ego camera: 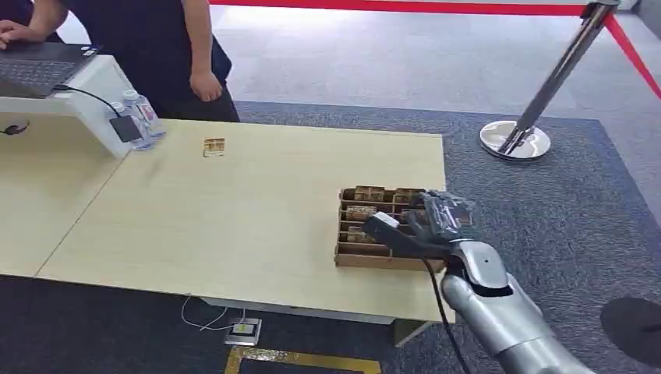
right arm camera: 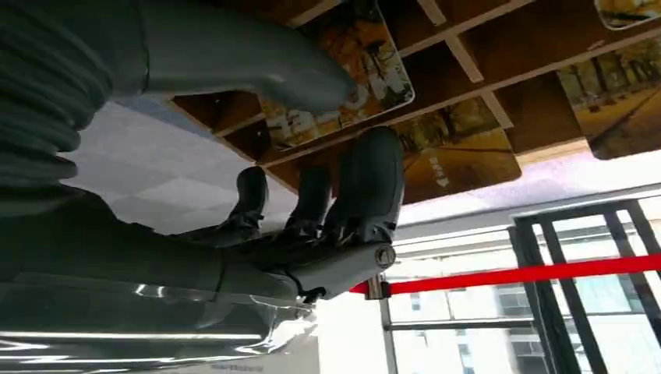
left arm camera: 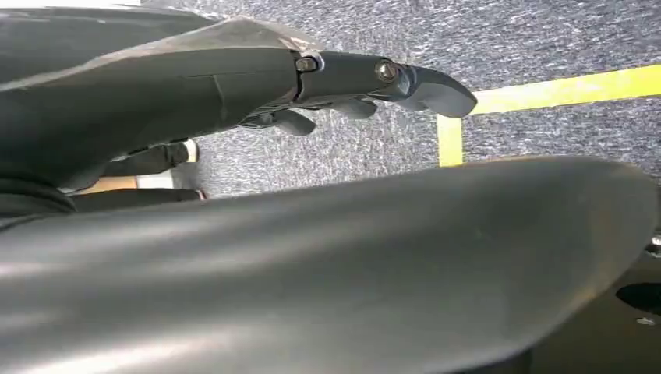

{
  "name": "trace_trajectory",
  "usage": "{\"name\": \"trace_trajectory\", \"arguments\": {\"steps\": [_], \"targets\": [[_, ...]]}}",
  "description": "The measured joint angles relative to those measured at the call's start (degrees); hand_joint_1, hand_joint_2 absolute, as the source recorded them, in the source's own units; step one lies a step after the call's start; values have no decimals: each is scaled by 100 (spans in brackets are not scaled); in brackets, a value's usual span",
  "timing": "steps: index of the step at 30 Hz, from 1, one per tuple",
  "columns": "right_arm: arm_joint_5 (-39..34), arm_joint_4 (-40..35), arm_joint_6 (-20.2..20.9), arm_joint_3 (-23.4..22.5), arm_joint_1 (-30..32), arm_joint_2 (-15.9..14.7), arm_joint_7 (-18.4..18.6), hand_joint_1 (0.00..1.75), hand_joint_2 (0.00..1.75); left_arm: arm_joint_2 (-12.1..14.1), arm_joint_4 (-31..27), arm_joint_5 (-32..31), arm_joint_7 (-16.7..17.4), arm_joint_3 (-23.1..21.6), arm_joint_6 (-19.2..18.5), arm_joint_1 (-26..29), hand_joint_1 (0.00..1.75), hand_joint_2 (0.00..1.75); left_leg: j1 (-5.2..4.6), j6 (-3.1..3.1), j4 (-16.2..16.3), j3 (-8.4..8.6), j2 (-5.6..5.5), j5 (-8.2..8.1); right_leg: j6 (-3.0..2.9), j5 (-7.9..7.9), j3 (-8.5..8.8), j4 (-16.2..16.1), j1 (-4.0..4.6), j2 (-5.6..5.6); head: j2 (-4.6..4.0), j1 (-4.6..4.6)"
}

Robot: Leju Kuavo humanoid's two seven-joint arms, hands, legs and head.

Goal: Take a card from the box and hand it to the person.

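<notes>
Silver and jointed, the right arm rises from the lower right of the head view, and its right hand hangs over the box, a brown compartmented tray at the right end of the pale wooden table. Cards lie in the box's compartments, some beside the hand toward the left. From here I cannot tell whether the fingers touch any card. One loose card lies alone in the upper left part of the table, well apart from the box. Beyond it, at the top left of the frame, a person in dark clothes stands at the table's far edge, one hand hanging, near two water bottles and a laptop on a white stand. A chrome post with red tape stands on the carpet at the upper right.

In the left wrist view, the left hand reaches across the upper part of the frame, its fingers held loosely apart and holding nothing, above grey carpet and yellow floor tape.

In the right wrist view, the thick thumb lies against the face of a card in the upper middle of the frame, while the darker fingers curl up below it, their tips against the box's edge and a second card. The first card sits between thumb and fingers; whether it is firmly pinched I cannot tell.
</notes>
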Motion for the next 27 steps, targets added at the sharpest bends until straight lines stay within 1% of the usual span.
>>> {"name": "trace_trajectory", "arguments": {"steps": [2, 5, 15, 16, 17, 18, 19, 27], "targets": [[-2, 13, -2, -2, 0, -9, 0, 96, 175, 0, 0, -2, 0, 0, 0, 1, 0, 0, 0, 0, 0, 0, 0, 0, 0, 0, 0, 0, 0, 0, 0, 0], [0, 42, -2, -2, 0, -26, 0, 93, 175, 0, 0, -2, 0, 0, 0, 2, 0, 0, 0, 0, 0, 0, 0, 0, 0, 0, 0, 0, 0, 0, 0, 0], [-17, 103, -26, -7, -3, -54, 0, 98, 175, 2, 0, -17, 0, 0, -2, 10, 0, 0, 0, 0, 0, 0, 0, 0, 0, 0, 0, 0, 0, 0, 0, 0], [-17, 103, -28, -7, -2, -59, 0, 133, 175, 2, 0, -17, 0, 0, -2, 10, 0, 0, 0, 0, 0, 0, 0, 0, 0, 0, 0, 0, 0, 0, 0, 0], [-20, 103, -33, -7, -2, -61, 0, 140, 175, 2, 0, -20, 0, 0, -2, 10, 0, 0, 0, 0, 0, 0, 0, 0, 0, 0, 0, 0, 0, 0, 0, 0], [-20, 109, -41, -7, -3, -65, 0, 140, 175, 2, 0, -24, 0, 0, -4, 11, 0, 0, 0, 0, 0, 0, 0, 0, 0, 0, 0, 0, 0, 0, 0, 0], [-24, 116, -66, -7, -4, -68, -4, 175, 175, 4, 0, -35, 0, 0, -9, 12, 0, 0, 0, 0, 0, 1, 0, 0, 0, 0, 1, 0, 0, 0, 0, 0], [-33, 155, -159, -7, 8, -79, -81, 175, 175, 7, 0, -52, 0, 0, -26, 14, 0, 0, 0, 0, 0, 4, 0, 1, 0, 1, 1, 0, 0, 0, 0, 0]]}}
